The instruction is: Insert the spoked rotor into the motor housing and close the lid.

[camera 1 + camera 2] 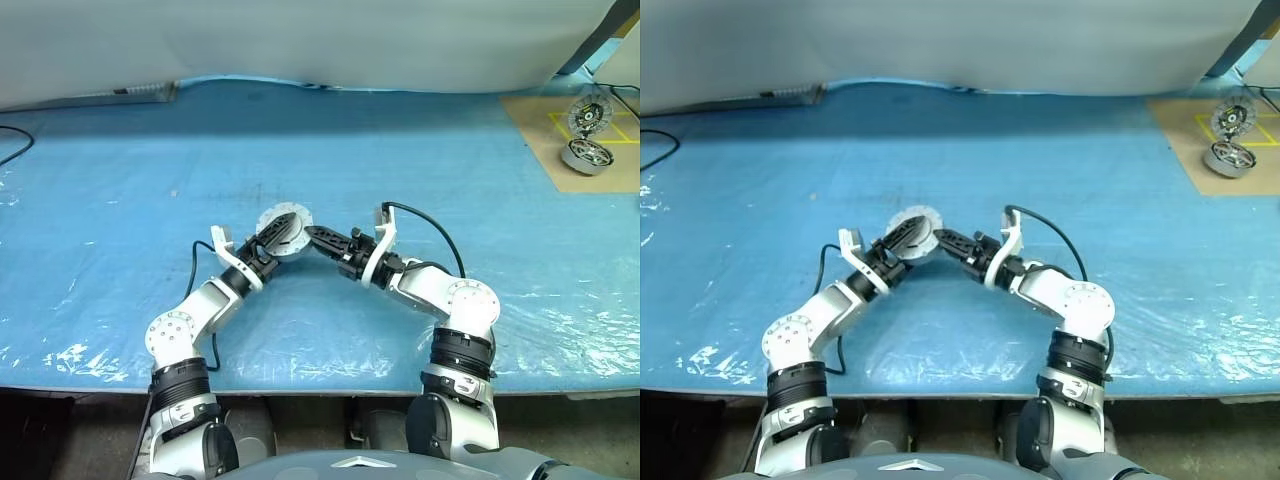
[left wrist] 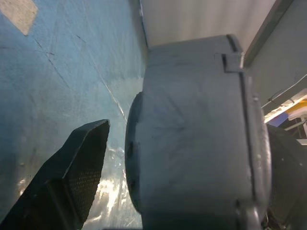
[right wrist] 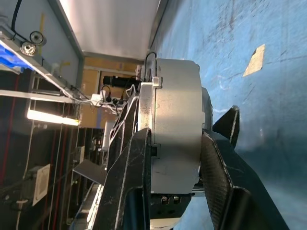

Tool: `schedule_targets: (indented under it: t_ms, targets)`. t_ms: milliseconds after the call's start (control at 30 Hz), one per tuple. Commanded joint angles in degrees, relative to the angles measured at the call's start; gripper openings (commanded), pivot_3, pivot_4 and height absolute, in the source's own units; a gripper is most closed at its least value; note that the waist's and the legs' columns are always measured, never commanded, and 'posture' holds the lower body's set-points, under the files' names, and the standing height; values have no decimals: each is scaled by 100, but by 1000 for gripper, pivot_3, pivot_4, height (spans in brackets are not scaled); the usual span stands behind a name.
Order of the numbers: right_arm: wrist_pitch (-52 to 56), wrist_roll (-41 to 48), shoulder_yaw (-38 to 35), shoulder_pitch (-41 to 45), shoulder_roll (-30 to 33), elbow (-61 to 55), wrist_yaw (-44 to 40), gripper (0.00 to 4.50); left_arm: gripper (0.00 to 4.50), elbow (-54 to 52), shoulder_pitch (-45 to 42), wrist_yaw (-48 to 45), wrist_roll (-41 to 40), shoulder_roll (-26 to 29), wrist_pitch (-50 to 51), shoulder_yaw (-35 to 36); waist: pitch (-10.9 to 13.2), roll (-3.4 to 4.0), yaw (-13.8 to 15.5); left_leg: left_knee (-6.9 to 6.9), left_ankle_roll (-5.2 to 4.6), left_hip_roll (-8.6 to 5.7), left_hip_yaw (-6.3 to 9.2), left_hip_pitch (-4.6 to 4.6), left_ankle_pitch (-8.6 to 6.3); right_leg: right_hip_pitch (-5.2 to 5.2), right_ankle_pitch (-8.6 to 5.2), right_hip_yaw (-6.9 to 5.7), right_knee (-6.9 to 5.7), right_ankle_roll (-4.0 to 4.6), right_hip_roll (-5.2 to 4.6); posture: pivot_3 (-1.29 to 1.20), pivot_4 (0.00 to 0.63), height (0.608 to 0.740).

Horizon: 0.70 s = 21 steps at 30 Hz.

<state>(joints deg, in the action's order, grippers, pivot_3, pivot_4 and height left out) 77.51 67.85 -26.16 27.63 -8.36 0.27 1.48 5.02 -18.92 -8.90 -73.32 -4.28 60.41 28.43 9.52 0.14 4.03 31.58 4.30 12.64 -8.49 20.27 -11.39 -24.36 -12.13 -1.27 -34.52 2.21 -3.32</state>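
Note:
The motor housing, a thick grey disc with a smooth edge and a light grey centre, hangs above the blue table between both grippers. My right gripper [image 1: 313, 236] comes in from the right and is shut on its rim, with one finger on each flat face [image 3: 139, 163]. From the left, my left gripper [image 1: 280, 234] stands open around the housing [image 2: 192, 134], and its finger [image 2: 72, 177] is clear of the metal. Far right on a cardboard sheet, what looks like the lid stands upright. The spoked rotor [image 1: 587, 153] lies just in front of it.
The blue plastic-covered table [image 1: 150, 170] stretches wide around the arms. A cardboard sheet [image 1: 545, 130] with yellow marks lies at the far right corner. A white sheet [image 1: 300, 40] hangs along the back edge, and a black cable [image 1: 12, 145] crosses the far left.

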Motion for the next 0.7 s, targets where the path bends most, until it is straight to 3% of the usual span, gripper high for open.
schedule_targets:
  t_ms: [33,200,433,700]
  targets:
    - [-148,552,142,35,-208,-259,-52,1062,4116,-4,-11,70,-232,20,-92,-48,0,0,3,0,0,0,0,0,0,0,0,0,0,0,0,0,150,740]
    - [-397,497,226,-10,-111,-270,30,1062,2563,-152,124,225,-588,-13,-300,54,1,-2,1,1,0,-1,1,4,0,0,0,-1,0,-1,0,0,150,740]
    - [-1568,-1174,1416,-369,828,-704,-778,1062,2459,-5,21,339,-458,186,-759,-53,1,-3,14,10,0,0,7,32,0,1,2,-8,0,-6,-2,0,150,740]
    - [-3298,-2620,2126,-810,1545,-1009,-1507,3944,2415,1509,-1158,-162,351,864,-1319,-152,7,-15,52,48,0,0,15,36,0,-2,9,-9,-9,-35,-2,0,150,740]
